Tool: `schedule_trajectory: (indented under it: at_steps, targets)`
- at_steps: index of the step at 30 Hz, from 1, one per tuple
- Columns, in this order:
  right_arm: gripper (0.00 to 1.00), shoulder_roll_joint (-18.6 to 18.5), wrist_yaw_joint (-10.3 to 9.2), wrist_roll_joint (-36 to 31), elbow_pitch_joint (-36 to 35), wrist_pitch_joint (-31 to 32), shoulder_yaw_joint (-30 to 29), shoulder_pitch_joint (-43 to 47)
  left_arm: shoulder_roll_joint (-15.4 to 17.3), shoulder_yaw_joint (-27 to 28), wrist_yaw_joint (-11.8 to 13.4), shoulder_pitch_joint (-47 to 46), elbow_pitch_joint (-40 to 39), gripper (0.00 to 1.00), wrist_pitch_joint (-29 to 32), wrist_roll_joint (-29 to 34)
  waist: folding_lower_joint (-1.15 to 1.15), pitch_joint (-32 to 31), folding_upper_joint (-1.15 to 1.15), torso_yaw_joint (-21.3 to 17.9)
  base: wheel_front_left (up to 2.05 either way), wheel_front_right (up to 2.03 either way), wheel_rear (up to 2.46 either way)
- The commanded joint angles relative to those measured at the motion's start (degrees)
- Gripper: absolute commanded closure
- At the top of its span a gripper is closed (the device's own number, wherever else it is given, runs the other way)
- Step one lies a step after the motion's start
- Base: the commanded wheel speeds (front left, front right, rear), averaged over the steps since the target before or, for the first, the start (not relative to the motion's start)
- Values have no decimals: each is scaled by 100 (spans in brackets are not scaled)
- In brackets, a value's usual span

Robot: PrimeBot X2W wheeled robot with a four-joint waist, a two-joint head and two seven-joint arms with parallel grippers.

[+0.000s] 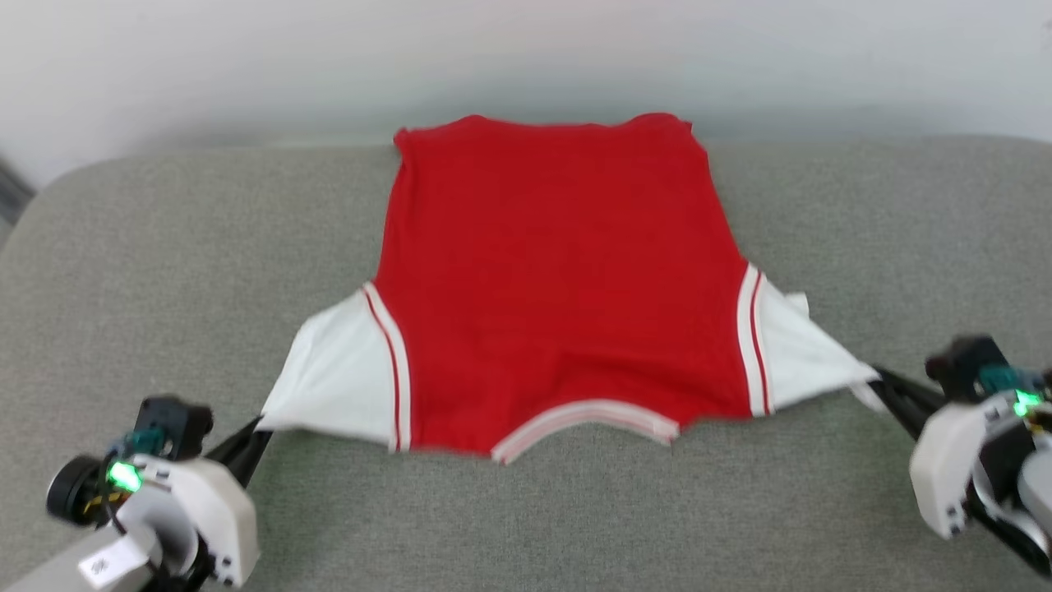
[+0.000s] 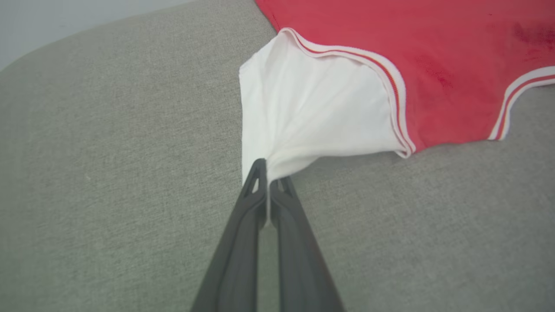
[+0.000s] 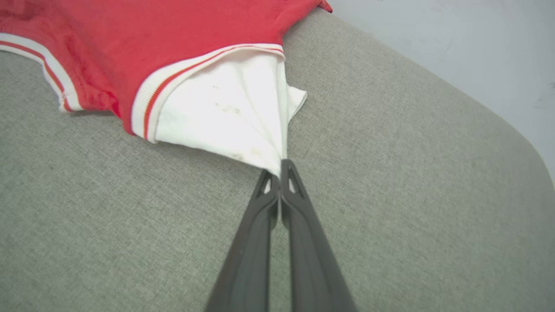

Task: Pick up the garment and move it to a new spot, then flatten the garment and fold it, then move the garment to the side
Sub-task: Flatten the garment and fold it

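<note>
The garment (image 1: 559, 288), a red jersey with white sleeves and striped trim, lies spread on the grey cushion (image 1: 164, 247), plain red side up, collar toward me. My left gripper (image 1: 259, 427) is shut on the tip of the white left sleeve (image 2: 303, 112), pulling it into a taut point. My right gripper (image 1: 878, 380) is shut on the tip of the white right sleeve (image 3: 230, 112) in the same way. The left wrist view has the left gripper (image 2: 268, 173) pinching bunched white cloth. The right gripper (image 3: 279, 169) does likewise in the right wrist view.
The grey fabric cushion (image 3: 412, 173) spreads wide on both sides of the jersey and in front of it. A pale wall (image 1: 526, 57) runs behind its far edge, which the jersey's hem reaches. The cushion's corners round off at far left and far right.
</note>
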Motion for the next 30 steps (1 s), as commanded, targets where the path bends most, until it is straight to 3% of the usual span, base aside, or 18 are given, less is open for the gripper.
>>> schedule_trajectory:
  at_steps: [1,7,17,22,28,29,30]
  targets:
    - [100,-137,-6,-42,-75,5,-203,410,170,-22,117,248,-120,100,-34,-45,2,-252,0,3,0,0,0]
    - [100,-353,-8,-93,-545,286,-1138,1873,463,51,534,1099,-724,100,-38,-365,2,-613,0,11,0,0,0]
    - [100,-422,-9,-320,-2105,1762,-2703,4209,898,180,1271,2401,-1738,100,-29,-539,2,-773,0,-81,0,0,0]
    - [100,-279,-8,-326,-2737,2479,-3240,4913,818,244,1364,2590,-1992,100,-30,-437,2,-675,0,-63,0,0,0]
    - [100,-123,-7,-536,-3279,2923,-3584,4909,635,430,1389,2425,-2055,100,-30,-281,2,-579,0,-40,0,0,0]
    - [75,-117,-7,-557,-3354,3004,-3592,4838,612,450,1378,2404,-2057,100,-30,-239,2,-559,0,-40,0,0,0]
    - [6,-138,-6,-560,-3431,3085,-3586,4763,585,485,1375,2366,-2066,100,-30,-198,2,-531,0,-33,0,0,0]
